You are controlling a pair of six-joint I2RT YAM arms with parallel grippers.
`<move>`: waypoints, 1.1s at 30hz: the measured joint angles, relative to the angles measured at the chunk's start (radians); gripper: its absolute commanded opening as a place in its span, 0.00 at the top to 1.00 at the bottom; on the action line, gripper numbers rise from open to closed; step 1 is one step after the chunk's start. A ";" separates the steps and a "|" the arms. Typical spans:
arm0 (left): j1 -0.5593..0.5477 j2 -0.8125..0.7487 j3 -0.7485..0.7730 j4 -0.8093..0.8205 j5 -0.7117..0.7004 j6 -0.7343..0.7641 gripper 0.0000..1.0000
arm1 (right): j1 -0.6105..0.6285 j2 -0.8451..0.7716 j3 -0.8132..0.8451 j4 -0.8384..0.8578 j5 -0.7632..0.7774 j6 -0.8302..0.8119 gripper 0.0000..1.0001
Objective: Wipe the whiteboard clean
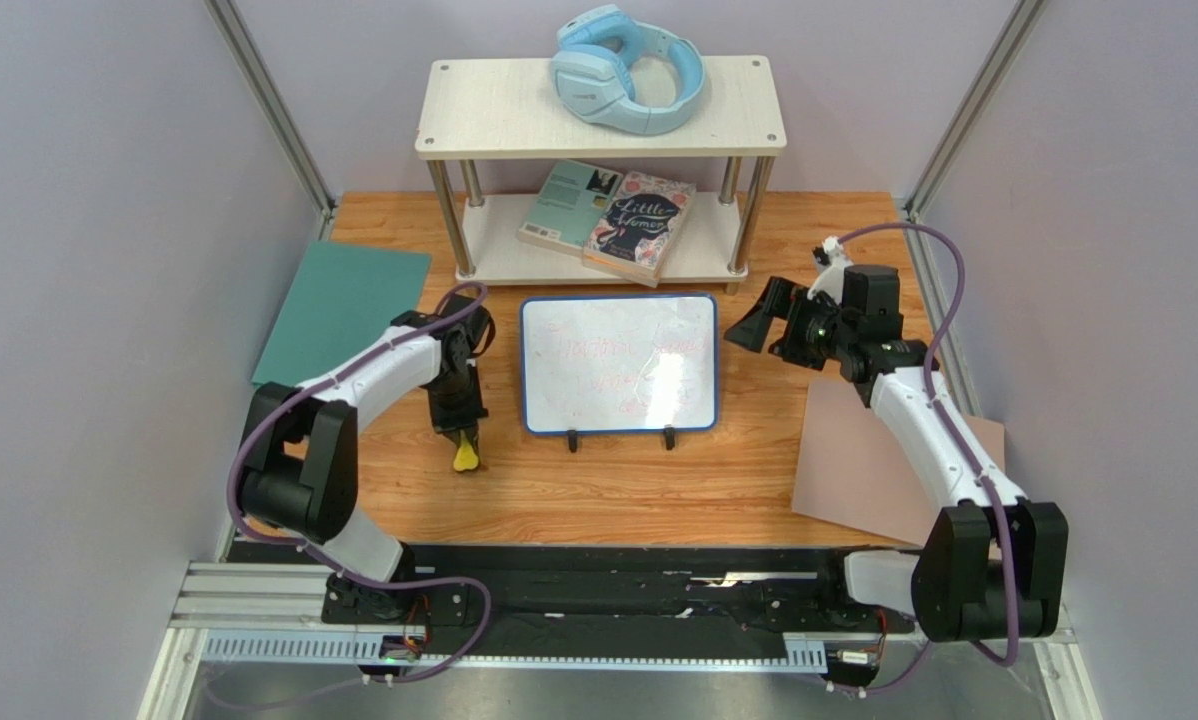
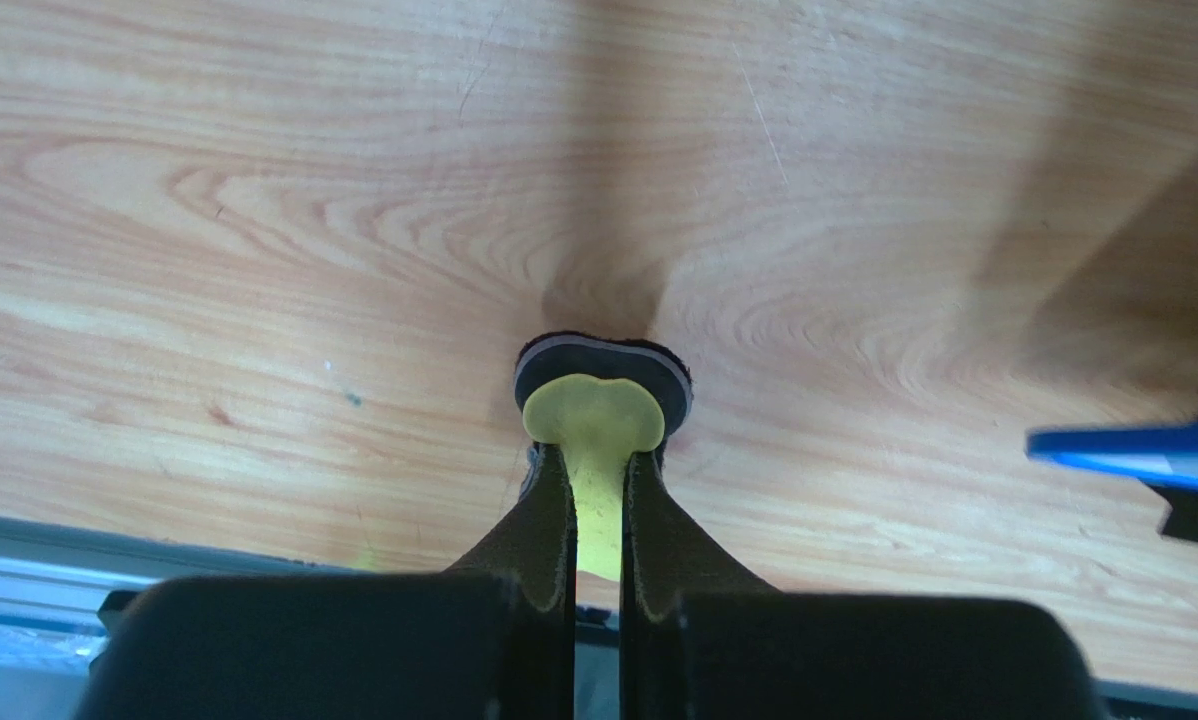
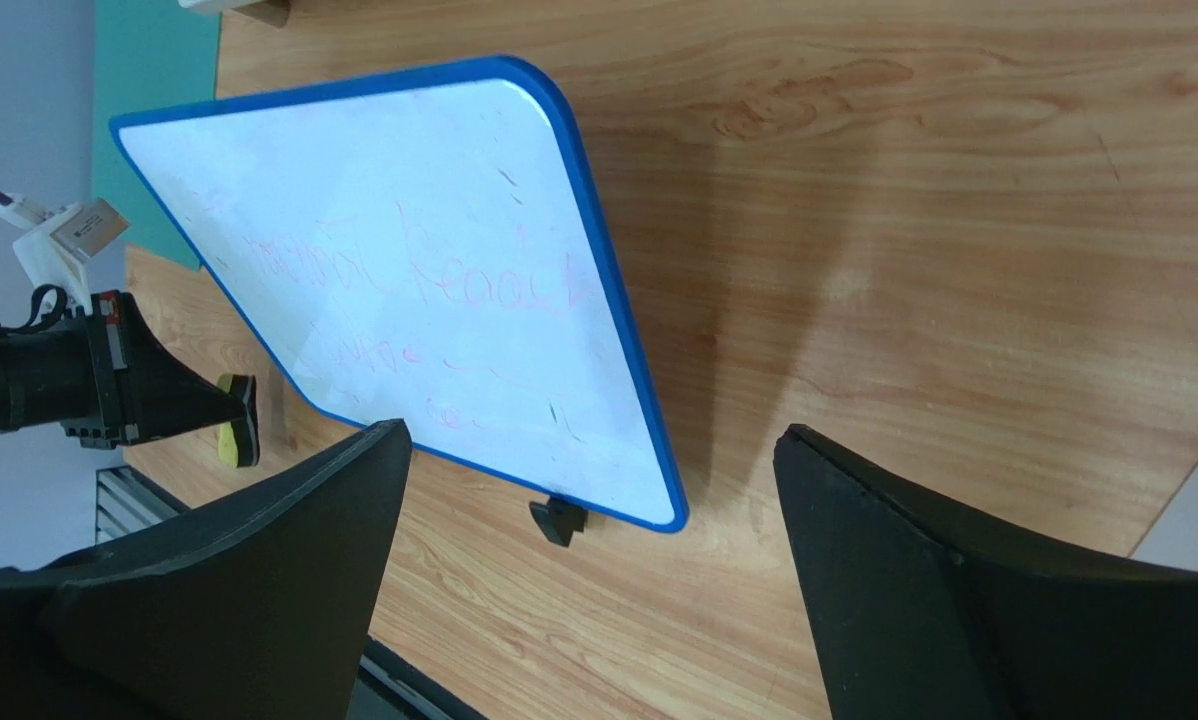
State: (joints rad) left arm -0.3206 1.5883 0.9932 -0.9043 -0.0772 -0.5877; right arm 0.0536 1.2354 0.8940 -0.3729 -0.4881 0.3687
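— Wooden table (image 1: 590, 503) carries all we inspect. Where do we place the whiteboard (image 1: 617, 363)?

— We find it standing on the wood between the two arms. It is just to the right of the left pincer (image 2: 598, 468) and just to the left of the right pincer (image 1: 775, 326), touching neither. Faint pink writing shows across it.

— And the pincers' condition?

— We note the left one clamped narrow on the yellow handle of a small eraser (image 2: 599, 405). Its dark pad faces the wood, though we cannot tell whether it touches. The right one stands wide, holding nothing.

— Step in hand?

— We judge it to be the pickup of the eraser, with no wiping yet done. The next move calls for lifting the eraser, carrying it rightward over the blue rim, and pressing the pad flat on the writing.
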 measured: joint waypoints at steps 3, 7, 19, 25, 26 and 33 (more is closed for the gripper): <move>0.000 -0.046 0.023 -0.033 0.005 0.000 1.00 | 0.000 0.039 0.044 0.013 -0.017 0.000 0.03; 0.000 -0.095 0.077 -0.074 0.009 0.000 1.00 | 0.000 0.088 0.070 0.033 -0.038 0.000 0.02; -0.027 -0.160 0.249 -0.125 0.035 0.015 1.00 | -0.003 0.330 0.182 0.167 -0.146 -0.006 0.08; -0.065 -0.153 0.305 -0.129 0.035 0.015 1.00 | -0.003 0.446 0.260 0.245 -0.224 -0.006 0.13; -0.069 -0.146 0.318 -0.128 0.036 0.015 1.00 | -0.003 0.462 0.266 0.264 -0.242 -0.003 0.14; -0.084 -0.045 0.386 -0.125 0.043 0.015 1.00 | -0.003 0.524 0.268 0.354 -0.345 0.005 0.15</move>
State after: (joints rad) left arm -0.4042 1.5436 1.3788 -1.0294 -0.0338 -0.5728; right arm 0.0509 1.7596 1.1622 -0.0189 -0.8333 0.3740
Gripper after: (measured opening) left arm 0.033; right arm 0.853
